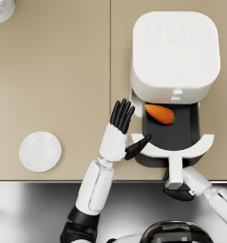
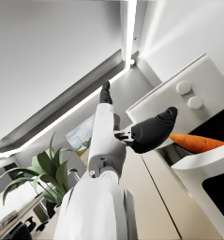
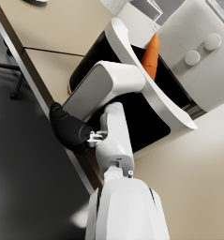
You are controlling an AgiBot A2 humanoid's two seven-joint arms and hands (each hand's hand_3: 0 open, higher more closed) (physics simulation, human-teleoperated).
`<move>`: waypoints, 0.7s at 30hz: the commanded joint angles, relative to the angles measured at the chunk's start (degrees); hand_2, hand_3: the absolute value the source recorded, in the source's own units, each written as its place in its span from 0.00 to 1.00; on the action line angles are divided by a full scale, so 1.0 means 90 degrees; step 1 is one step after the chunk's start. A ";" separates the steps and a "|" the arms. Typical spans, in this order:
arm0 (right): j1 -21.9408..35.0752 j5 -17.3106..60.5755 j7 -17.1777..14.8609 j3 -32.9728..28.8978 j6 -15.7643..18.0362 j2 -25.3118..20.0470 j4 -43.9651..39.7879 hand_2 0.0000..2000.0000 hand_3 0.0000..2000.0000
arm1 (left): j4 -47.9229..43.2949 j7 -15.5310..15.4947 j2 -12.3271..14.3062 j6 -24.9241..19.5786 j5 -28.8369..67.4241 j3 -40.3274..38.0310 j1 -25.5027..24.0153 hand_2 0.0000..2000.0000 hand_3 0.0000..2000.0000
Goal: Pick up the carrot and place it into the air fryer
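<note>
Carrot (image 1: 159, 114): smooth, tapered, orange, lying inside black pulled-out drawer (image 1: 174, 135) of air fryer (image 1: 174, 52), at the end nearest the body. Fryer shell glossy white, rounded-square, with two round knobs in wrist views. Left hand (image 1: 120, 124) dark, empty, fingers stretched flat and spread, thumb pointing toward the drawer's curved white front, beside the fryer. Right hand (image 1: 178, 191) at the drawer's white handle (image 1: 174, 172), curled at its end; grip partly hidden, cannot tell whether clamped. Matte beige counter (image 1: 62, 85); round white plate (image 1: 40, 151) well apart; white rim (image 1: 0, 9) cut off at corner.
</note>
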 commanded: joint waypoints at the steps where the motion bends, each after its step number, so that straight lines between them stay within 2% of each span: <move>1: 0.0561 0.0000 -0.0007 0.0168 0.0055 -0.1448 0.0363 1.00 1.00 | -0.0892 0.0000 -0.0276 0.0001 0.0000 -0.0907 -0.0582 0.00 0.00; 6: 0.1118 0.0005 -0.0027 0.0015 0.0254 -0.1819 -0.0564 1.00 1.00 | -0.1025 -0.0001 -0.0286 0.0004 -0.0003 -0.1773 -0.0931 0.00 0.00; 13: 0.1834 0.0014 -0.0059 -0.0109 0.0473 -0.2339 -0.1556 1.00 1.00 | -0.1182 -0.0002 -0.0273 0.0004 -0.0005 -0.2535 -0.0932 0.00 0.00; 17: 0.2290 0.0019 -0.0070 0.0012 0.0677 -0.2662 -0.2500 1.00 1.00 | -0.1315 -0.0002 -0.0284 0.0005 -0.0006 -0.2861 -0.0952 0.00 0.00; 21: 0.2799 0.0015 -0.0049 -0.0068 0.0703 -0.2986 -0.3521 1.00 1.00 | -0.1471 -0.0002 -0.0307 0.0005 -0.0007 -0.3057 -0.0944 0.00 0.00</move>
